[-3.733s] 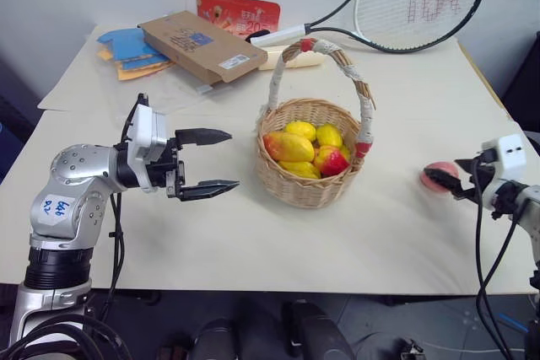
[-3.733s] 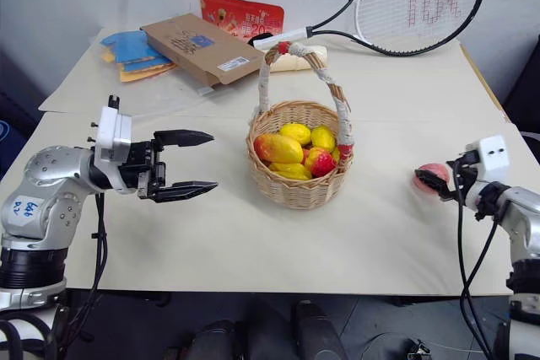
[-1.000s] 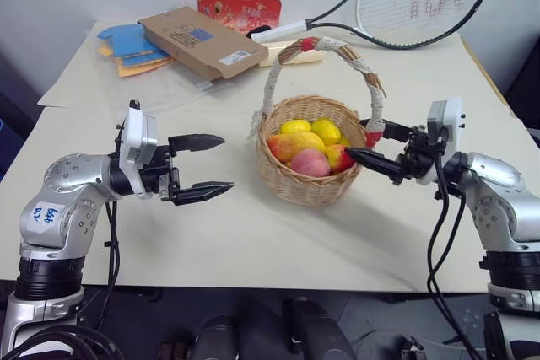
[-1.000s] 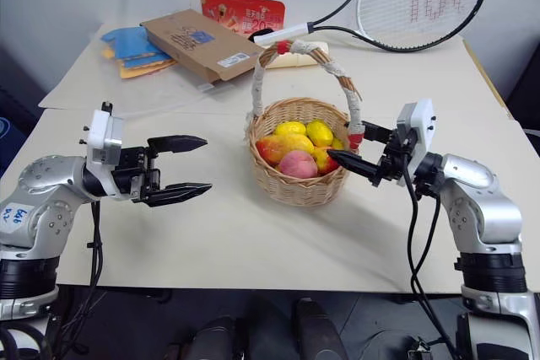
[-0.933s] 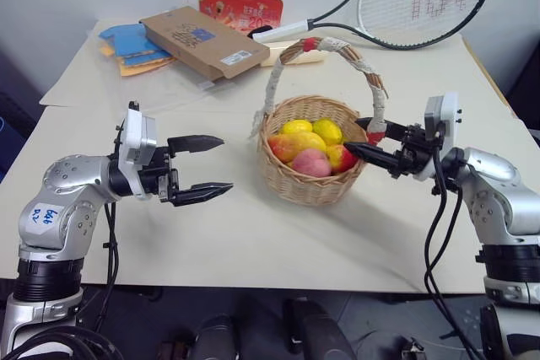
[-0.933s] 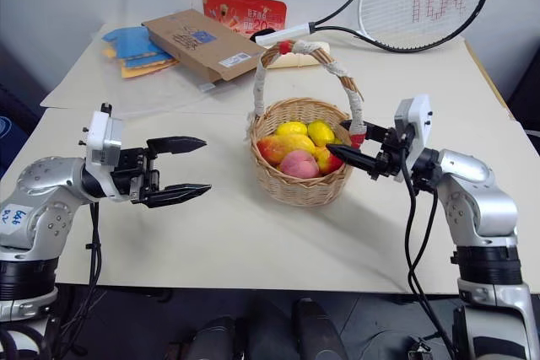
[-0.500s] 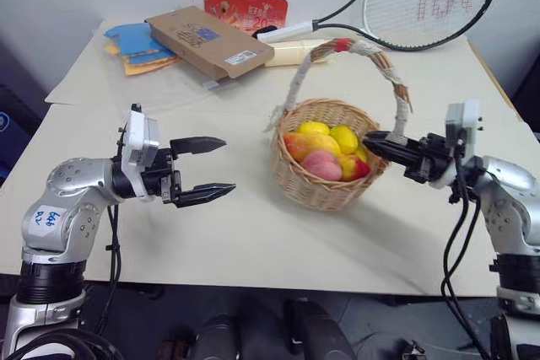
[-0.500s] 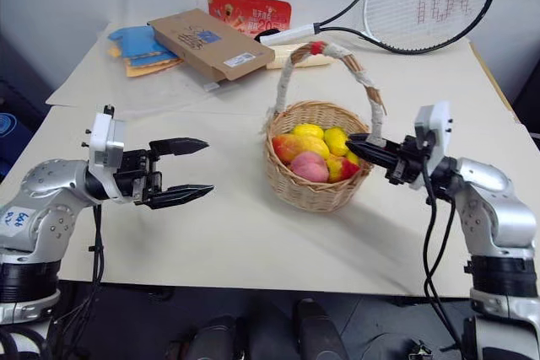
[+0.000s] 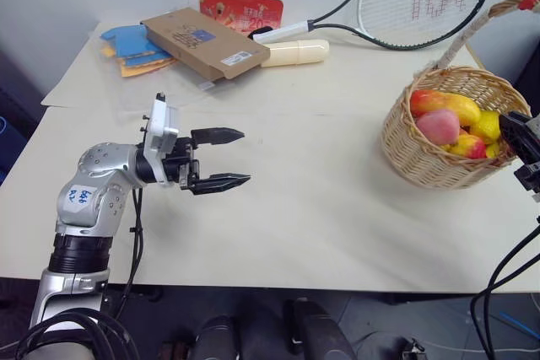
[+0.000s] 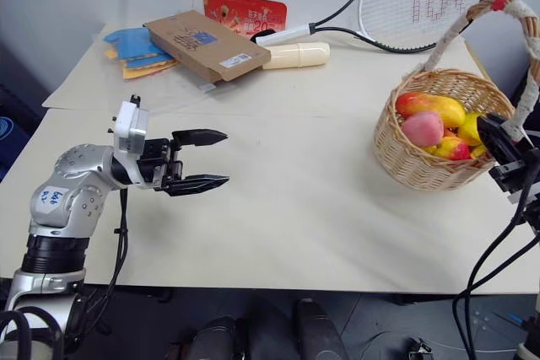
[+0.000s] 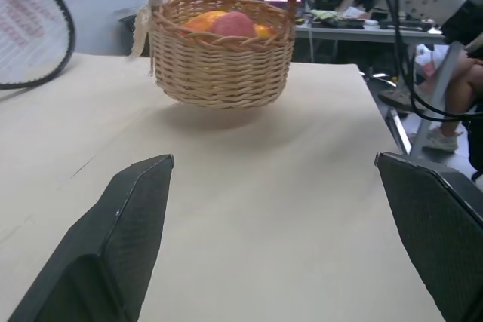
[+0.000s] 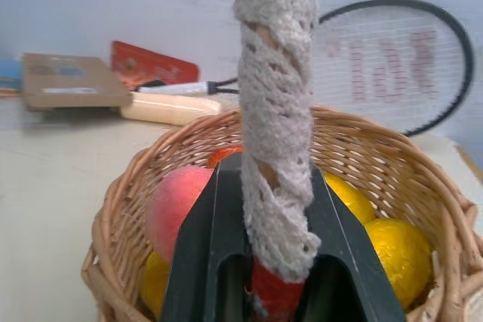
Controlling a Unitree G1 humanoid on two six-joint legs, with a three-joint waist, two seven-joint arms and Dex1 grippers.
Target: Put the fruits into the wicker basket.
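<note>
Cream tabletop [image 9: 321,200] looked mostly bare. Left gripper [image 9: 226,158] hung at 9 o'clock, jaws spread wide, holding nothing — probably just waiting. Wicker basket [image 10: 422,170] sat at 3 o'clock with the fruits [image 10: 426,124] inside — right gripper [image 12: 275,262] pinched its handle [image 12: 275,96], likely to carry it.

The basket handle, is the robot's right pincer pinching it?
Touching. The right wrist view shows the right pincer with both black fingers pressed against the cord-wrapped handle of the wicker basket.
</note>
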